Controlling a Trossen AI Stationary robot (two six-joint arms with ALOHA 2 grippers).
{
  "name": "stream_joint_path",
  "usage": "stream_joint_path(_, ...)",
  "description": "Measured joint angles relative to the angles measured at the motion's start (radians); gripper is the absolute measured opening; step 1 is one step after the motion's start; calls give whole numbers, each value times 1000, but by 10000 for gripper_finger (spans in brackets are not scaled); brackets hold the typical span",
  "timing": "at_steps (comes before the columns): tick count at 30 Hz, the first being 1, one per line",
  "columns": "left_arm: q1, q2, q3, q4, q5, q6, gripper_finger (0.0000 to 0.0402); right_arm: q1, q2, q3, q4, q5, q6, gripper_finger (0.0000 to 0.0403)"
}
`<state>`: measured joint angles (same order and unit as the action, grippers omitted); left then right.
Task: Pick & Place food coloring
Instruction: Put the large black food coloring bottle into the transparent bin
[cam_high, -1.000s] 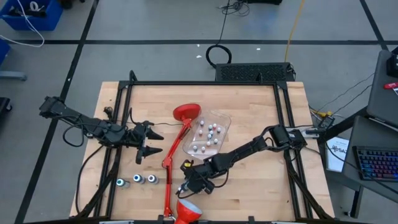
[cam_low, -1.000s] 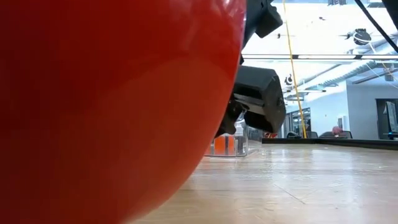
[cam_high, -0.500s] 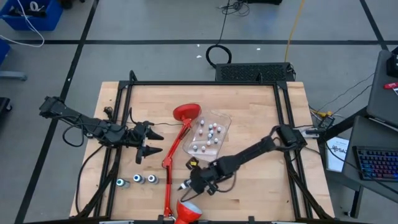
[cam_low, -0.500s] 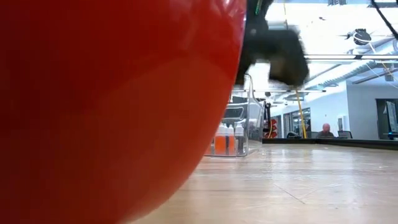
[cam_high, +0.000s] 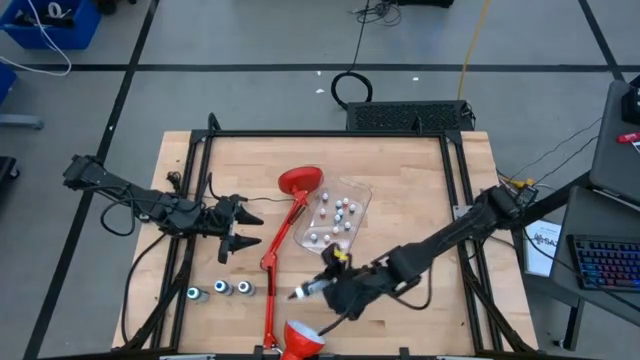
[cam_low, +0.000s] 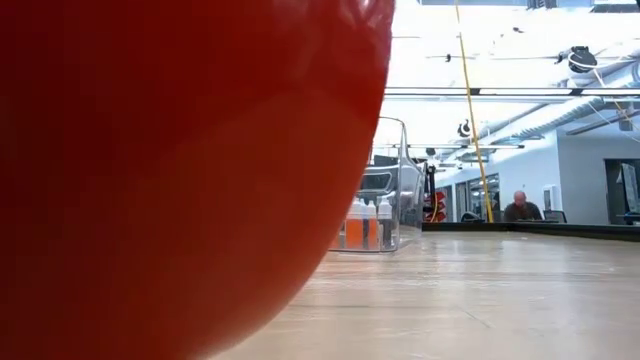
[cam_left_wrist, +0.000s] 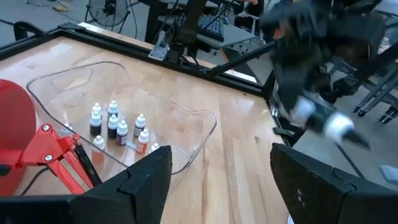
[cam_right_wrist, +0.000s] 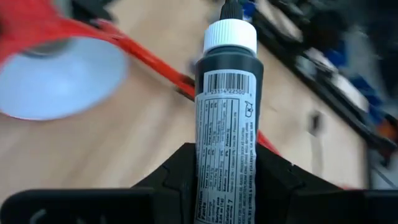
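Observation:
My right gripper (cam_high: 322, 288) hovers over the table's near middle, shut on a dark food coloring bottle (cam_right_wrist: 229, 112) with a white cap. It also shows blurred as the right gripper (cam_left_wrist: 311, 93) in the left wrist view. Three more dark bottles (cam_high: 221, 290) stand on their bases near the table's front left. A clear tub (cam_high: 337, 213) holds several tiny white-topped bottles (cam_left_wrist: 118, 127). My left gripper (cam_high: 240, 230) waits open at the table's left, and its fingers (cam_left_wrist: 146, 180) frame mostly bare table. My right gripper pinches the bottle's labelled body (cam_right_wrist: 227, 163) between its two fingers (cam_right_wrist: 177, 171), one on each side. The bottle lies along the fingers, with its white cap (cam_high: 297, 294) pointing away from the wrist toward the table's left. It is lifted clear of the table.
A red desk lamp has its base (cam_high: 300, 181) beside the tub. Its arm (cam_high: 270, 255) runs toward the near edge, and its shade (cam_low: 180, 160) fills most of the low view. A person (cam_low: 519, 206) sits in the room beyond.
My right gripper has risen from the table with the dark bottle, out of the low view, which now shows the tub behind it. Its arm has swung toward the table's right, and the wrist has rolled.

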<state>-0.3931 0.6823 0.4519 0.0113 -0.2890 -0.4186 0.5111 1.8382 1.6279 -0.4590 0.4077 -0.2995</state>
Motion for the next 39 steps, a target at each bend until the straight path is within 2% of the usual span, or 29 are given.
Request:
stream_joint_path(5,0,1,-1,-21,-2,-8,271,8,-83,2,-118,161,105,105)
stream_joint_path(8,1,22,-1,-4,29,21,271,-5,-98,0,-211,194,177,105)
stream_joint_path(12,0,84,5,111,20,164,271,-49,-101,-8,-279,199,242,105)
stream_joint_path(21,-26,375,215,118,-73,515,271,-155,-100,-112,-144,250,213,105)
stream_joint_path(25,-50,475,283,86,-157,638,271,-168,-100,-130,-64,248,179,105)
stream_joint_path(32,-50,527,319,81,-331,688,271,-170,-100,-130,20,244,122,105)
stream_joint_path(39,-11,528,319,97,-286,671,271,-175,-100,-130,72,208,91,105)
